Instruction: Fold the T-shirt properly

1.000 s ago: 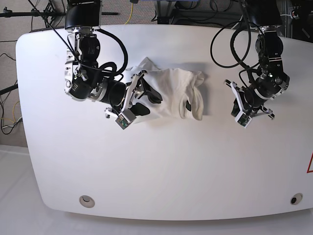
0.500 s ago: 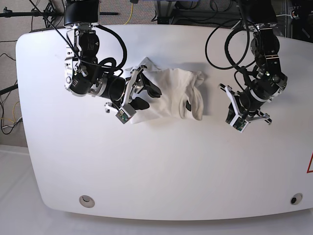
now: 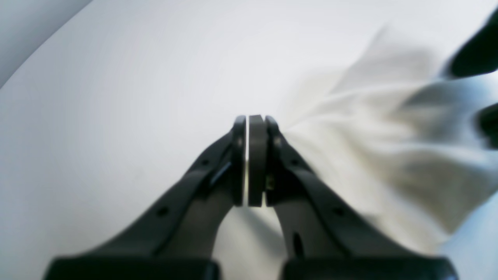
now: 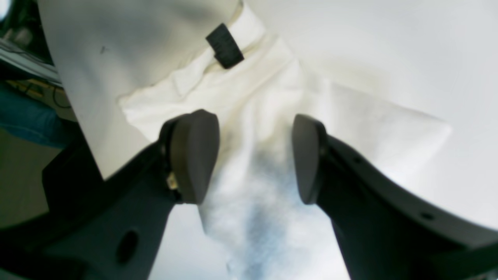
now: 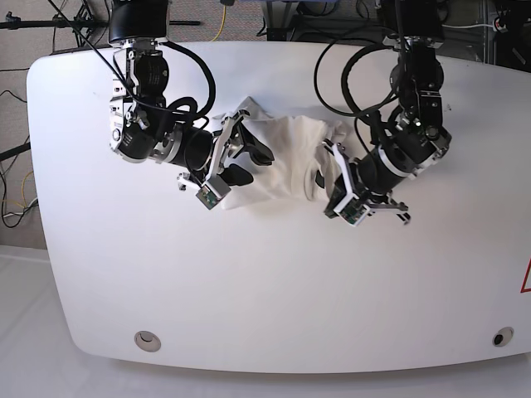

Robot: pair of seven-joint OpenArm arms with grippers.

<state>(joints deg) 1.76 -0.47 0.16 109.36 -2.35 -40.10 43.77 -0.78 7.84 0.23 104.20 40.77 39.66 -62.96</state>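
The T-shirt lies bunched in a white heap at the middle back of the table. Its black neck label shows in the right wrist view, beyond the fingers. My right gripper hangs over the shirt's left end, open, with white cloth below the gap between its fingers and nothing clamped. My left gripper is at the shirt's right end, shut. In its own view the pads press together with nothing between them, and the shirt lies just to the right.
The white table has a round fitting near each front corner. Black cables loop from both arms over the back of the table. A red mark sits at the right edge.
My left arm has swung to the left across the table, from well clear of the shirt to its right end, its gripper staying shut. The right gripper has hardly moved.
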